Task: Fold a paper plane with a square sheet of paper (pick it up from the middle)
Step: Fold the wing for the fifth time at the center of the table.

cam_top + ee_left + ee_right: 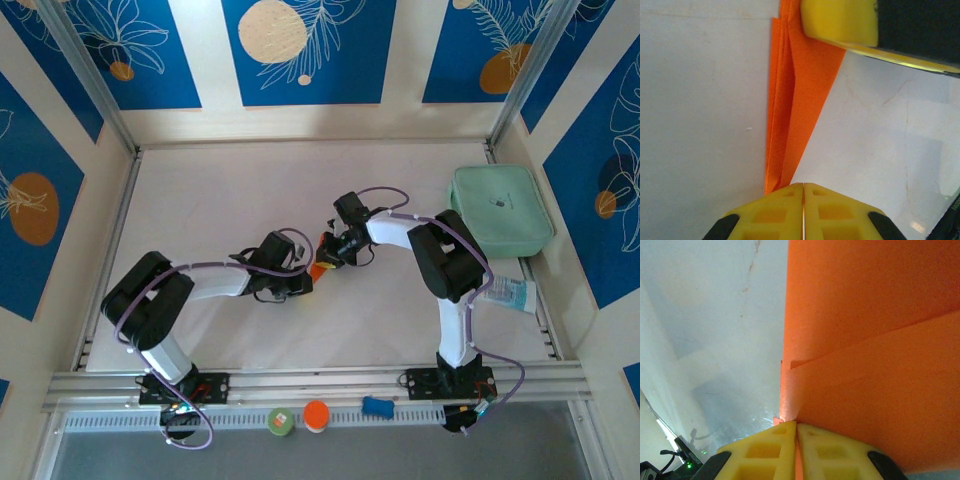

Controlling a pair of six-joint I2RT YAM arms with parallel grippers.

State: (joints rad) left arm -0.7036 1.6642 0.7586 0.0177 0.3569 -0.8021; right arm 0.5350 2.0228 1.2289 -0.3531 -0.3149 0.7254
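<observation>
Two grips meet on one thin thing. Your right gripper point(796, 429) is clamped on the wide end of the paper plane point(792, 100) at mid-table, well apart from the mint-green case point(500, 210). Your left gripper point(803, 192) has its jaws pressed together at the narrow tip, though I cannot tell whether that tip is truly pinched. Draw the arms apart or twist one and the paper likely tears or slips free. It is matte, bright orange and layered, with sharp creases tapering to a point.

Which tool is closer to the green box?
Right. The right tool, pinching the paper plane, is mid-table, left of the green box; the left tool is farther left.
</observation>
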